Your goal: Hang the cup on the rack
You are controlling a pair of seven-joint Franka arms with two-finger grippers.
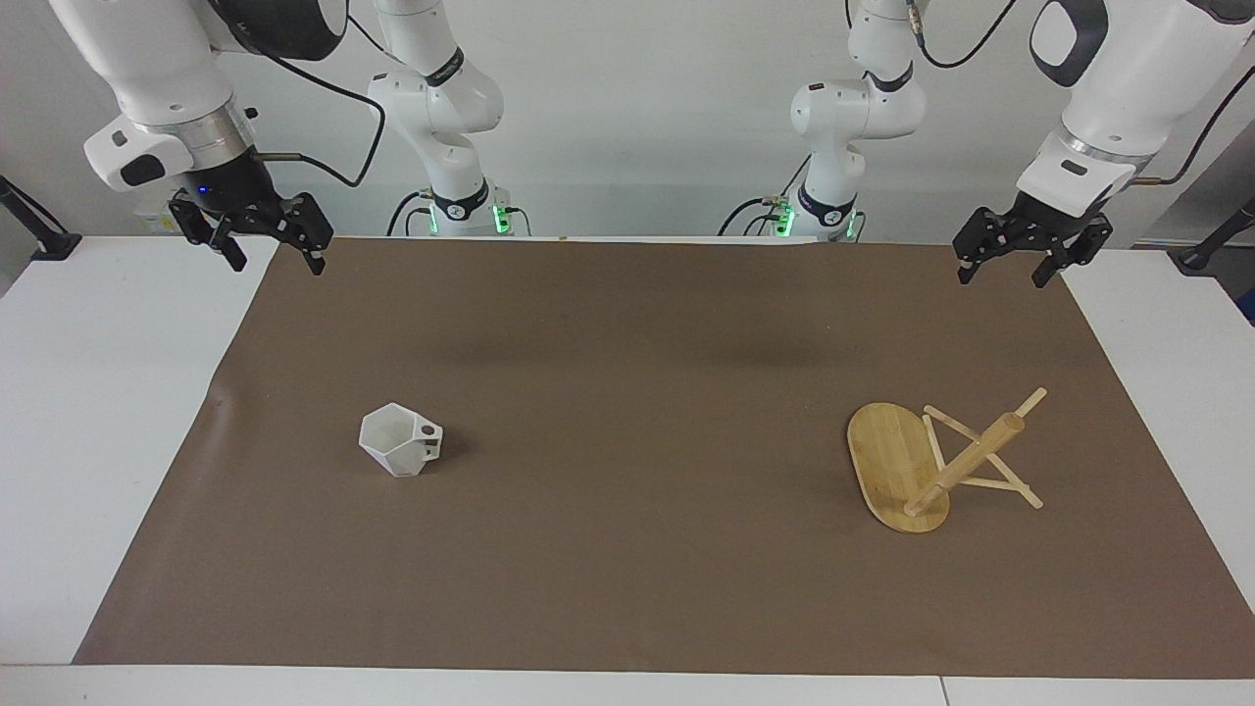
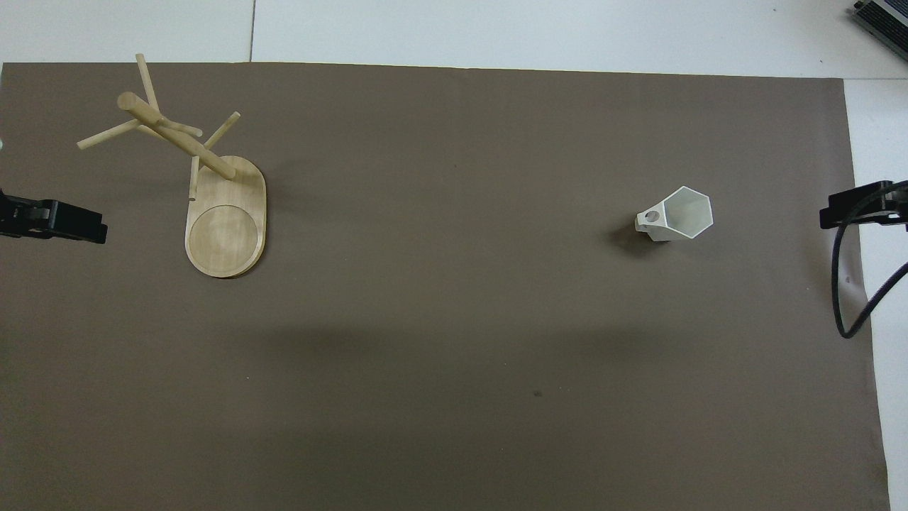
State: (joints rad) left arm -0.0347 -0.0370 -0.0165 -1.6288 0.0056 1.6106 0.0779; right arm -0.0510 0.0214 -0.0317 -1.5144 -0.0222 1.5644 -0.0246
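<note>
No readable brand, label or text on any item I can see.

Cup [image 1: 401, 440]: white faceted mug, upright on brown mat [image 1: 627, 549], toward right arm's end of table. Handle w/ round hole points toward the rack's end. Nothing touching it.

Rack [image 1: 936, 459]: bamboo mug tree, standing on oval base toward left arm's end of table, well apart from cup. Post carries thin pegs branching off, all bare.

Right gripper [image 1: 274, 253]: raised over mat near side edge, right arm's end; fingers spread apart, holding nothing.

Left gripper [image 1: 1007, 268]: raised over mat near side edge, left arm's end; fingers spread apart, holding nothing.

I see both arms waiting. Mat stretch between grippers, cup and rack carries no other item. Black cable [image 2: 848, 284] loops over mat edge by right gripper. White table [image 1: 98, 412] borders mat.
</note>
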